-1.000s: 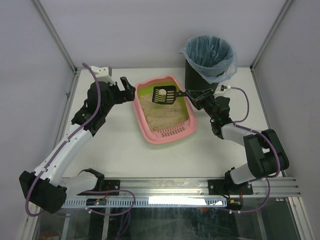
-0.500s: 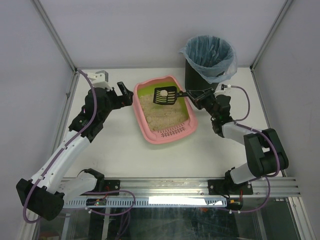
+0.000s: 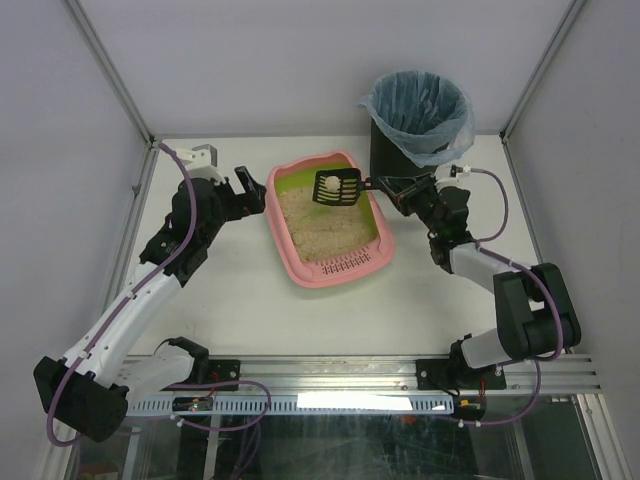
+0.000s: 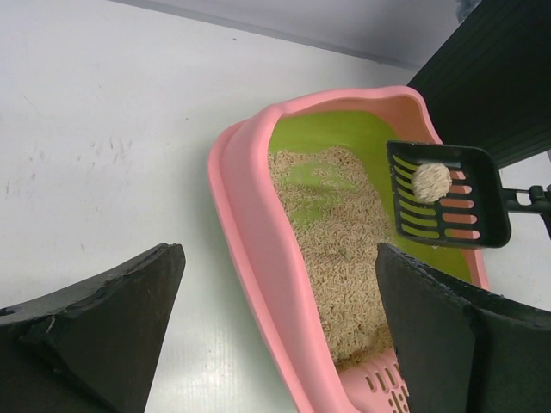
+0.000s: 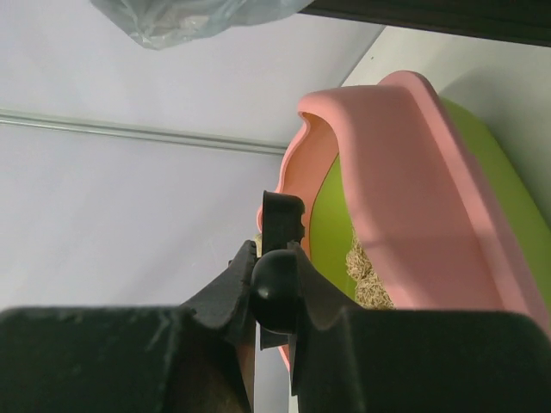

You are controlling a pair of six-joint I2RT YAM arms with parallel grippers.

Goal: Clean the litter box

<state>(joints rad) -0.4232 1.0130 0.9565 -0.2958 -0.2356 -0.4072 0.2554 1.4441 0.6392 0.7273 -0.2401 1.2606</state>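
Observation:
The pink litter box [image 3: 290, 250] with green lining and beige litter [image 3: 325, 225] sits mid-table; its slotted grille faces the near side. My right gripper [image 3: 400, 188] is shut on the handle of a black slotted scoop [image 3: 337, 187], held above the box's far end with a pale round clump [image 3: 326, 183] on it. The scoop and clump also show in the left wrist view [image 4: 448, 205]. In the right wrist view the fingers [image 5: 225, 294] clamp the scoop handle [image 5: 277, 291]. My left gripper [image 3: 252, 190] is open and empty at the box's left rim [image 4: 250, 232].
A black bin [image 3: 395, 150] lined with a blue bag [image 3: 418, 110] stands at the back right, just behind the right gripper. Grey enclosure walls and metal posts border the white table [image 3: 240, 300].
My right gripper has drawn the scoop with the clump slightly to the right. My left gripper has pulled slightly back from the box's left rim.

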